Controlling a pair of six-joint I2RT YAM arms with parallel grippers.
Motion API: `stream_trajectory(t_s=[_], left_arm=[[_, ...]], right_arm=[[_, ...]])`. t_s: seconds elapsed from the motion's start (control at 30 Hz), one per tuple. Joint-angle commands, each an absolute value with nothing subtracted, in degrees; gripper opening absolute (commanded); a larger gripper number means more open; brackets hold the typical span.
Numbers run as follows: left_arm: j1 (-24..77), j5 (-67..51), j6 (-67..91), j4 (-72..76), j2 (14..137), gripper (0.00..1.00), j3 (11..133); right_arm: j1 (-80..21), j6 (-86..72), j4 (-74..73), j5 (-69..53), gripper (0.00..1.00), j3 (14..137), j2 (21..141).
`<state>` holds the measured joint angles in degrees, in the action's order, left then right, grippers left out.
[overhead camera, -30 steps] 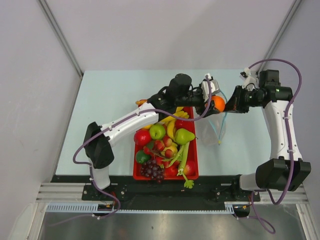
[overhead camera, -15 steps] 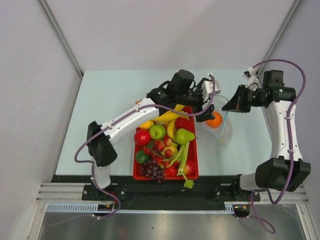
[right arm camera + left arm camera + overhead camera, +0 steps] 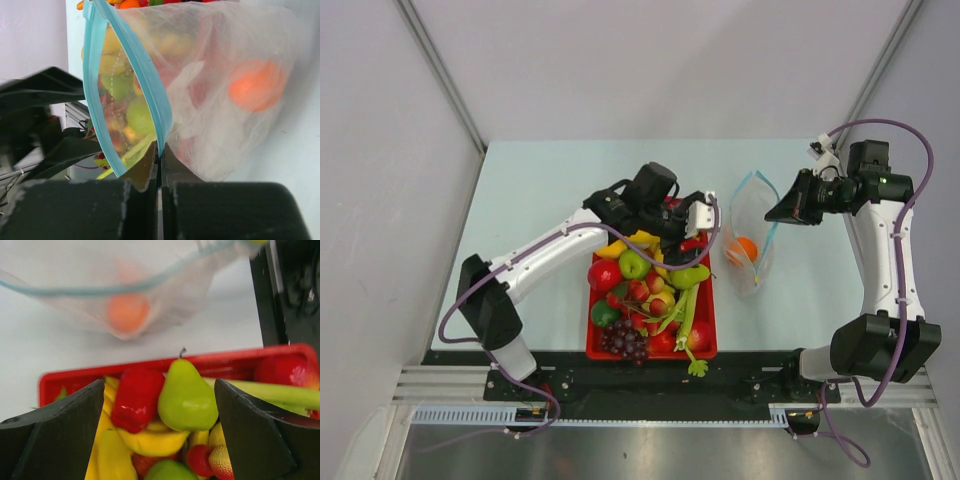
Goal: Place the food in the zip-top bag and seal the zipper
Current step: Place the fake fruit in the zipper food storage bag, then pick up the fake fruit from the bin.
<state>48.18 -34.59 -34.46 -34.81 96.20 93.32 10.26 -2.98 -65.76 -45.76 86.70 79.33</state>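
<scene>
Starting on the left: the left gripper (image 3: 694, 224) hung over the far end of the tray (image 3: 651, 355), jaws spread wide and holding nothing. From its own camera, the pear (image 3: 187, 397) and a red pepper (image 3: 135, 397) sat right between the fingers, stacked on bananas. The rest of the food (image 3: 640, 290) was heaped in that tray at the table's (image 3: 520, 200) near edge, middle.

First worry was that pile. Everything looked glossy and rounded, so a pinch on the pear could probably squirt it sideways, or shove the pepper over the tray's far rim. That rim looked pretty low next to the heap.

Further right, the bag (image 3: 761, 268) lay just off the tray's far right corner with one orange (image 3: 746, 248) already inside, near the bottom. Its zipper (image 3: 142, 75) gaped in a long loop.

Far right, the right gripper (image 3: 782, 207) had its jaws clamped fully shut on the bag, at the mouth edge by the zipper, and was lifting that side. Only one lip was held. The film looked thin and crinkly, so it could likely slide out of the pinch, or the free lip could flop and narrow the opening. A drop aimed at the mouth would then bounce off onto the table. If the bag got tipped much more, the orange might roll back out. Overstuffing could also keep the zipper from closing flat.
</scene>
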Motion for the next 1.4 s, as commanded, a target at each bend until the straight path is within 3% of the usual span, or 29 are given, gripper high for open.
stream_trajectory(t_s=[0.0, 0.23, 0.53, 0.93, 1.17, 1.37], left_arm=[[49.7, -30.9, -42.6, -37.5, 95.8, 0.95, 88.2], [52.9, -25.6, -46.1, -37.1, 96.9, 0.99, 84.0], [54.1, -23.7, -47.6, -36.8, 97.7, 0.89, 80.8], [53.9, -25.7, -46.7, -38.2, 93.6, 0.55, 84.6], [49.7, -36.4, -34.0, -29.2, 88.3, 0.49, 92.6], [49.9, -32.1, -15.5, -9.4, 89.8, 0.49, 95.3]], right_arm=[[10.5, -3.6, -65.3, -46.3, 0.00, 88.4, 79.2], [10.5, -3.7, -65.4, -45.4, 0.00, 87.7, 78.7], [10.5, -3.4, -65.6, -44.9, 0.00, 87.1, 78.4], [10.5, -3.9, -64.8, -45.3, 0.00, 86.5, 78.7], [10.5, -5.0, -63.9, -46.8, 0.00, 86.0, 79.0], [10.4, -5.8, -63.3, -48.1, 0.00, 85.8, 79.5]])
